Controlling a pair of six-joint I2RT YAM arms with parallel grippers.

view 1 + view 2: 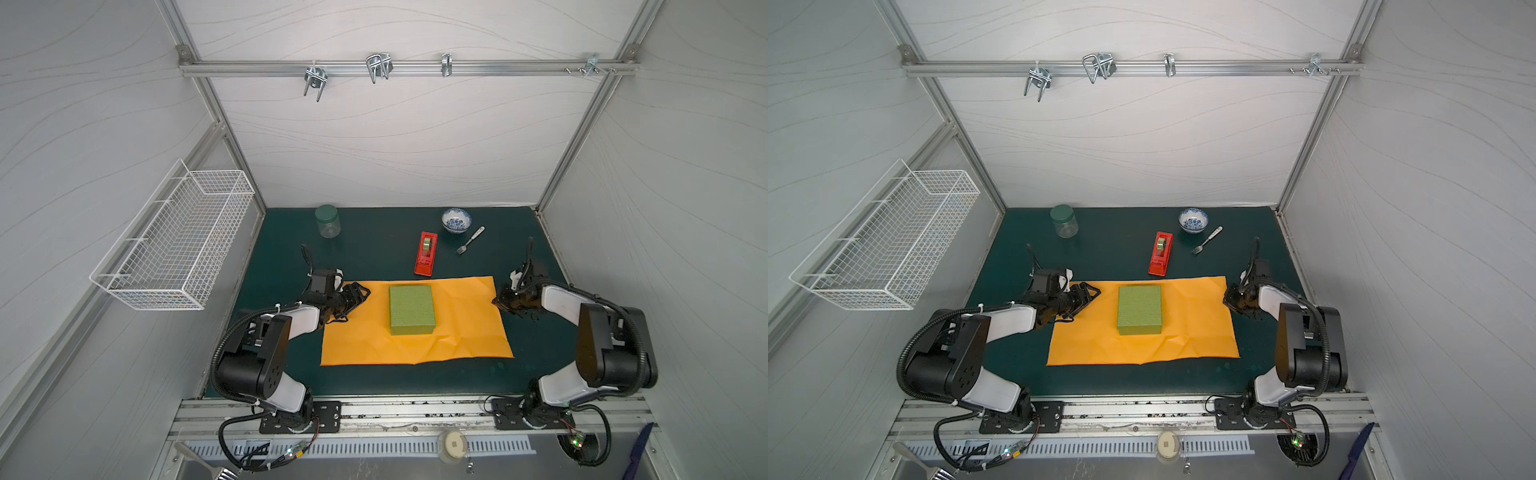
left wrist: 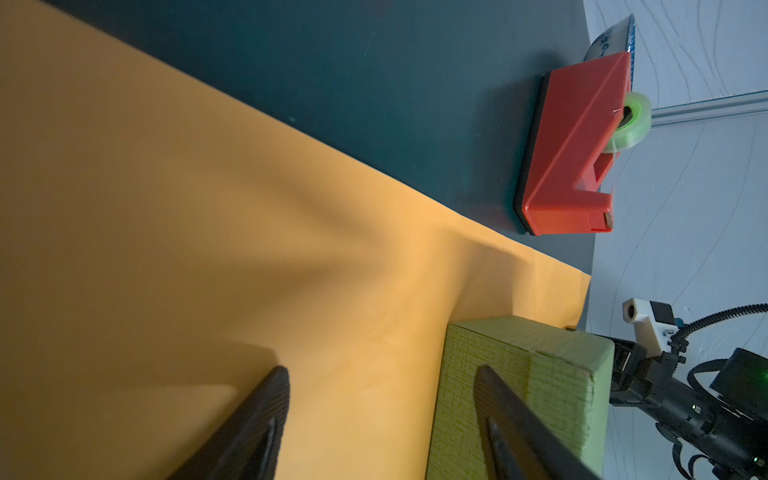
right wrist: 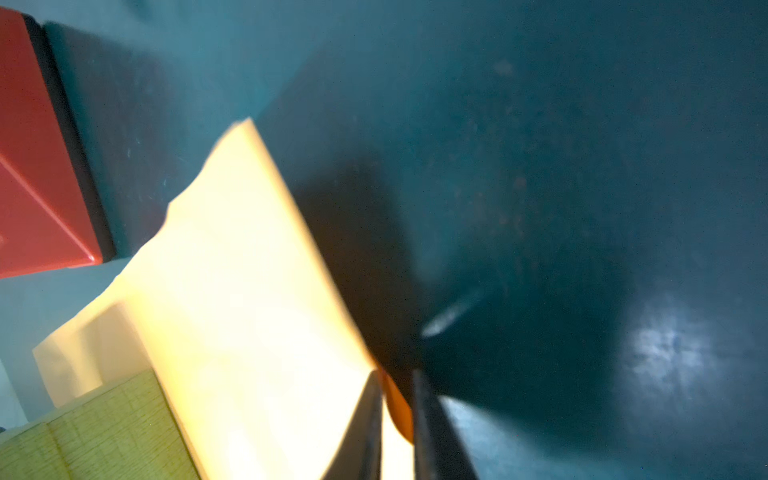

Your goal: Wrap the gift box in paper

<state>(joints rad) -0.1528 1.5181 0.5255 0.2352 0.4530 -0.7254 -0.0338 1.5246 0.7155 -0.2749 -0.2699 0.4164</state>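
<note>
The olive-green gift box (image 1: 411,309) (image 1: 1139,309) rests on the orange paper (image 1: 465,332) (image 1: 1200,332), which lies flat on the dark green mat, a little left of the sheet's middle. My left gripper (image 1: 363,293) (image 2: 382,374) is open over the paper's left edge, pointing at the box (image 2: 561,365), nothing between its fingers. My right gripper (image 1: 496,301) (image 3: 397,376) is at the paper's right edge near the far corner. Its jaws are shut on that edge, and the paper (image 3: 249,291) rises slightly there.
A red tape dispenser (image 1: 426,253) (image 2: 573,145) stands just beyond the paper's far edge. Further back are a green-lidded jar (image 1: 327,221), a blue-and-white bowl (image 1: 456,219) and a fork (image 1: 469,240). A white wire basket (image 1: 178,241) hangs on the left wall.
</note>
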